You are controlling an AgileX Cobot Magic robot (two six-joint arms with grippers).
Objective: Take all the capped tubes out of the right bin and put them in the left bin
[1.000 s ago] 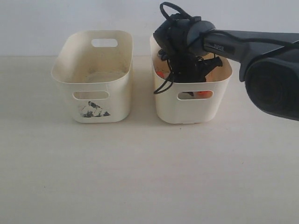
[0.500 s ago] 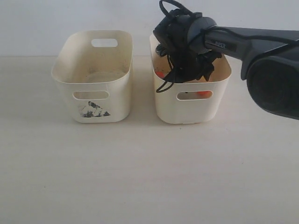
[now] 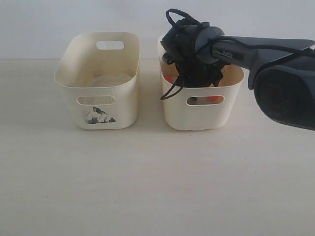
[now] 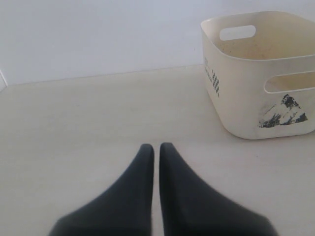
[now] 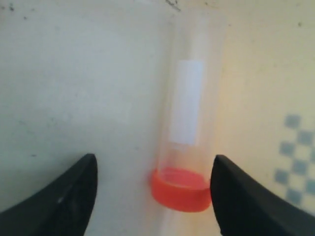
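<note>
Pale bench (image 3: 147, 187), backed by a plain white wall.

- One capped tube (image 5: 189, 123): clear plastic, white label strip, orange-red cap (image 5: 179, 189). It is laid flat on the floor of the right bin (image 3: 202, 115).
- Right gripper (image 5: 155, 164): lowered into the right bin. Its fingers are spread wide to either side of the tube's capped end, and nothing is clasped.
- More orange-red (image 3: 214, 99) is glimpsed through the right bin's front slot.
- Left bin (image 3: 123, 105): set just beside the right bin, marked by a black-grey smudge (image 3: 100, 116). No tubes are seen inside.
- Left gripper (image 4: 156, 150): fingers pressed together, held over bare bench and apart from the left bin.
</note>
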